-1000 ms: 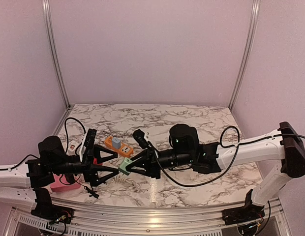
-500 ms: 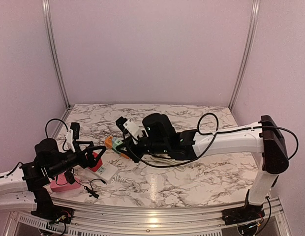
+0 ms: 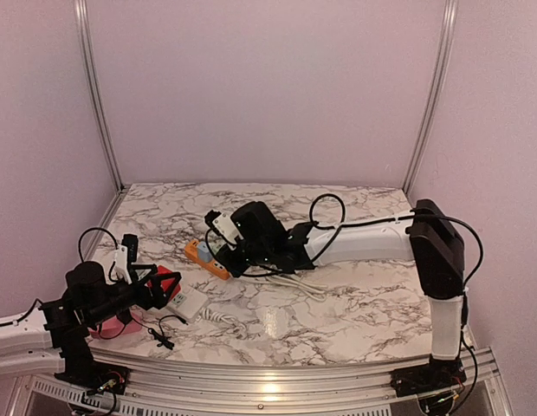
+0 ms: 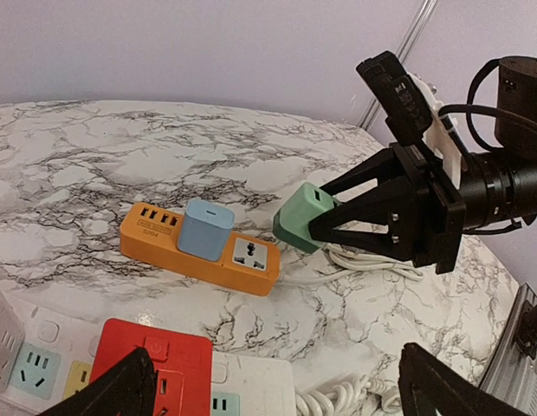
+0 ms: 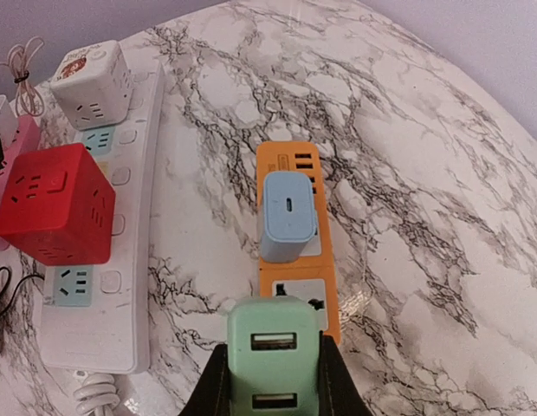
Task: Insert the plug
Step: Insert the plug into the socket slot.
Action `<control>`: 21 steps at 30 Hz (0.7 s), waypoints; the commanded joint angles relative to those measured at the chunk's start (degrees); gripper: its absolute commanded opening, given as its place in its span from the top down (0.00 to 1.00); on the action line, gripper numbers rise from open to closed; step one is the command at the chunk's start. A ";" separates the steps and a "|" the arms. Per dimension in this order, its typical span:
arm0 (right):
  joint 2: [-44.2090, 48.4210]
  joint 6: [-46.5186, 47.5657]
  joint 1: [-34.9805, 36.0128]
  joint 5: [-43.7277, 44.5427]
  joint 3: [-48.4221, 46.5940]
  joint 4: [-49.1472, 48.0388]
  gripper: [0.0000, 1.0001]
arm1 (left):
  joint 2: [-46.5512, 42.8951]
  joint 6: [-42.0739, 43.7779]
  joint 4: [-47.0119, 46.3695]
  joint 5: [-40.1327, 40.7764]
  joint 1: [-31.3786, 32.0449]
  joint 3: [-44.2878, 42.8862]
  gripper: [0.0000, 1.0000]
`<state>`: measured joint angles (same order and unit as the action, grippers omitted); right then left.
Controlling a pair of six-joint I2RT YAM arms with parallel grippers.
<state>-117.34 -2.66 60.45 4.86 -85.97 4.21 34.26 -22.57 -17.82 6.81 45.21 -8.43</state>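
Orange strip [image 5: 286, 160] — blue adapter [image 5: 287, 215] plugged in, green plug [image 5: 274, 347] in right gripper [image 5: 274, 383]

A robotics lab test cell, not a home or shop: plain lilac walls [image 3: 268, 87] with bare aluminium posts [image 3: 95, 95] in the back corners close in a marble-patterned table [image 3: 355, 321]. An aluminium rail [image 3: 268, 381] runs along the near edge, and a left arm [image 3: 91, 290] and a right arm [image 3: 364, 243] with loose black cables stand there. An orange power strip [image 3: 208, 258] and a white power strip [image 3: 189, 302] lie on the bare top like test pieces.
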 commanded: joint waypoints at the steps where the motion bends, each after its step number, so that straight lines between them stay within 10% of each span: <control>1: -2.71 2.56 -0.18 3.38 -4.52 0.45 1.00 | -2.98 1.24 -5.10 3.21 -0.32 3.29 0.01; 21: -7.33 5.68 -0.86 2.70 -7.25 -0.79 1.00 | -4.08 1.57 -6.86 3.50 -0.41 4.25 0.01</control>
<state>-123.55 2.24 60.03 8.12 -90.19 4.36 29.76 -21.61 -22.39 9.74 45.10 -4.64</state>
